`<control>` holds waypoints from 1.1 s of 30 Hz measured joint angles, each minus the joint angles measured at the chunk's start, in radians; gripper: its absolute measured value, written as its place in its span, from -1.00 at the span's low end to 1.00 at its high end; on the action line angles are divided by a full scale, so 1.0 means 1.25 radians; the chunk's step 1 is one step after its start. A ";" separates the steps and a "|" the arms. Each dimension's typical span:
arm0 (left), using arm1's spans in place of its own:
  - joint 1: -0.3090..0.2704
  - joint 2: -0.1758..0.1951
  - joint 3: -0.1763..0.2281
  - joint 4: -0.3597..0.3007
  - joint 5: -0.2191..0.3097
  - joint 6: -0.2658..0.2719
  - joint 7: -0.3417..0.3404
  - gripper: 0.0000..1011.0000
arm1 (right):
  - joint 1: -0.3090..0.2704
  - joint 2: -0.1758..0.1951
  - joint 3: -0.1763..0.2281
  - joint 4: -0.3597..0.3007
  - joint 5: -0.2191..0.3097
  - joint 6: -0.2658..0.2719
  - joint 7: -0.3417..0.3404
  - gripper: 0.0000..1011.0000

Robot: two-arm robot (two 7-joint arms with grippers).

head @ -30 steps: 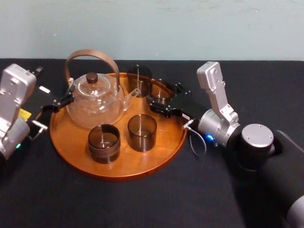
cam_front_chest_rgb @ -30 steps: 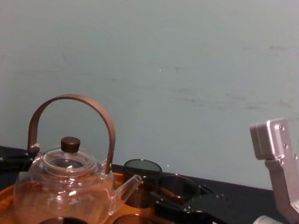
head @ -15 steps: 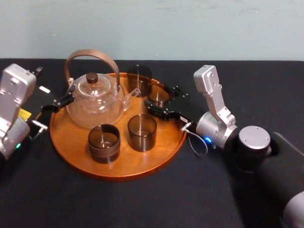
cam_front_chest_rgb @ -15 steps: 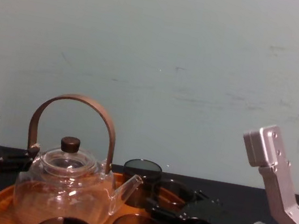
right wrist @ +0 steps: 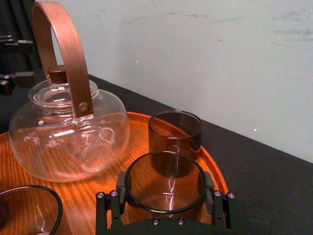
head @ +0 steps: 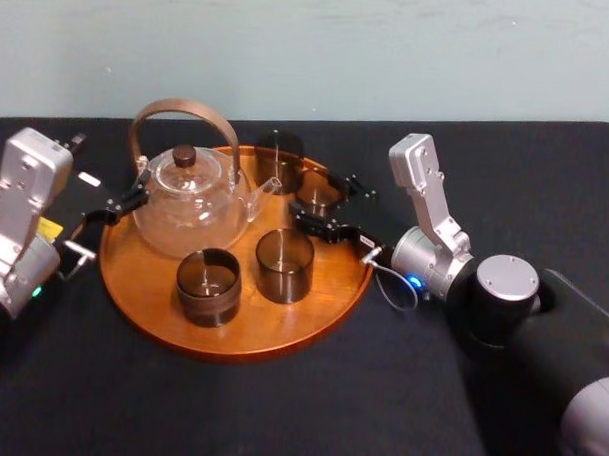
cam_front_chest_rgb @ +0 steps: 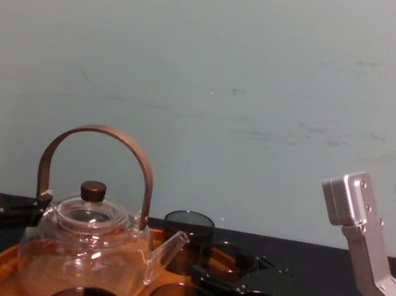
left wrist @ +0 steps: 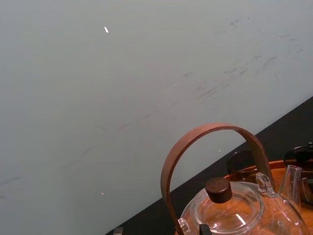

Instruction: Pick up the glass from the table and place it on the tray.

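Far left: left pincer (head: 115, 208) hangs well above the table (head: 278, 407) at the left rim of the tray (head: 230, 344). Its tips point at the teapot (head: 190, 206) and sit just beside the belly. It's released, nothing between the tips. Can't tell if a tip touches the pot.

Tray: round, wooden, low rim, sitting mid-table.

Teapot: upright on the tray's left-rear part, hoop handle up, lid with brown knob on, spout pointing right.

Front of tray: two dark glasses, both upright and apart from each other. The front-left glass (head: 208, 285) is nearest the robot. The front-right glass (head: 284, 264) is a bit farther in.

Rear glass (head: 278, 159): upright at the tray's back rim, just right of the spout.

Glass (head: 322, 191): upright, inside the tray's right-rear rim, just beside the rear glass on its right and nearer the robot. The right pincer (right wrist: 165, 198) is clenched on it, with one finger (right wrist: 120, 198) on each side of the wall, low down (can't tell if the base rests on the wood or hangs just clear).

Right arm: comes in from the right over the table, wrist outside the tray rim.
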 joint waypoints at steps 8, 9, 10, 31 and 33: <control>0.000 0.000 0.000 0.000 0.000 0.000 0.000 1.00 | 0.014 -0.009 0.006 0.031 0.003 -0.005 0.014 0.79; 0.000 0.000 0.000 0.000 0.000 0.000 0.000 1.00 | 0.015 -0.010 0.007 0.033 0.004 -0.005 0.015 0.79; 0.000 0.000 0.000 0.000 0.000 0.000 0.000 1.00 | 0.016 -0.010 0.007 0.035 0.004 -0.005 0.017 0.79; 0.000 0.000 0.000 0.000 0.000 0.000 0.000 1.00 | 0.019 -0.013 0.008 0.049 -0.001 -0.001 0.022 0.87; 0.000 0.000 0.000 0.000 0.000 0.000 0.000 1.00 | 0.019 -0.013 0.009 0.049 -0.001 -0.001 0.022 0.93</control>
